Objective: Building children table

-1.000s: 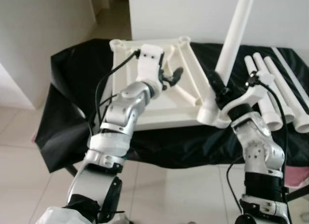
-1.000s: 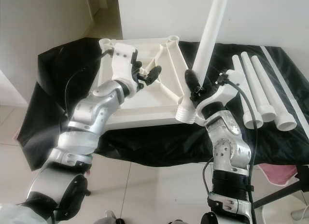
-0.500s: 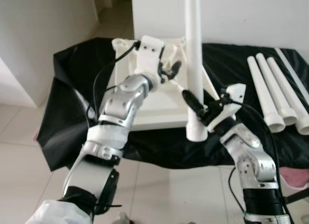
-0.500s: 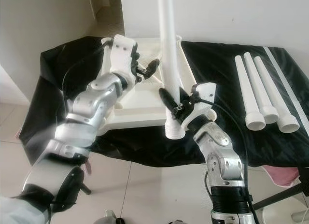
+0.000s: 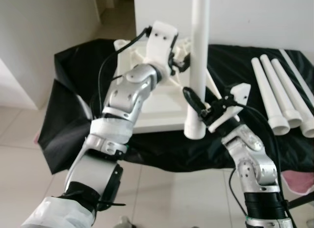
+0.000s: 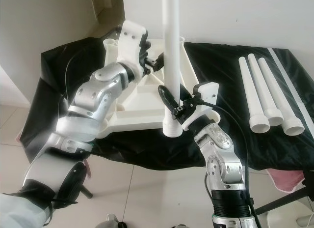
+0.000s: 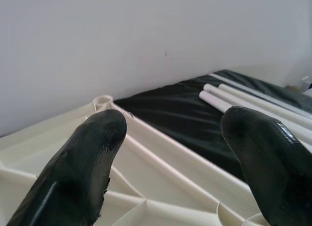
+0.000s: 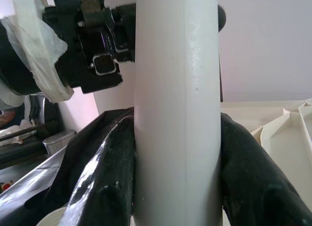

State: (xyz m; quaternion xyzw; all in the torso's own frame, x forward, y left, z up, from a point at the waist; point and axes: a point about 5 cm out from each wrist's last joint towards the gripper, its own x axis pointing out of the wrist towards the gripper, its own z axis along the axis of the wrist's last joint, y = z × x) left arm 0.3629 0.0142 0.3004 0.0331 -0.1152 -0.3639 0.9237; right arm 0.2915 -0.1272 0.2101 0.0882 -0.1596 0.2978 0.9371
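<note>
A cream-white table top [image 5: 162, 110] lies upside down on a black cloth [image 5: 73, 90], its ribs and corner sockets facing up. My right gripper [image 5: 195, 101] is shut on a white table leg [image 5: 200, 51] and holds it upright just above its flared lower end [image 5: 195, 132], over the top's front edge. In the right wrist view both black fingers [image 8: 112, 177] press on the leg [image 8: 178, 114]. My left gripper [image 5: 182, 63] hovers open above the table top's far side, close to the leg. Between its fingers [image 7: 92, 158] is the ribbed underside [image 7: 161, 187].
Three spare white legs [image 5: 279, 95] lie side by side on the cloth at the right, with a thin white strip [image 5: 299, 66] beyond them. A white wall stands behind the table. Tiled floor [image 5: 162, 198] lies in front, and something pink [image 5: 301, 181] is at the lower right.
My right gripper has swung the leg from tilted to upright and carried it left along the table top's front edge. My left gripper has risen and moved nearer the leg.
</note>
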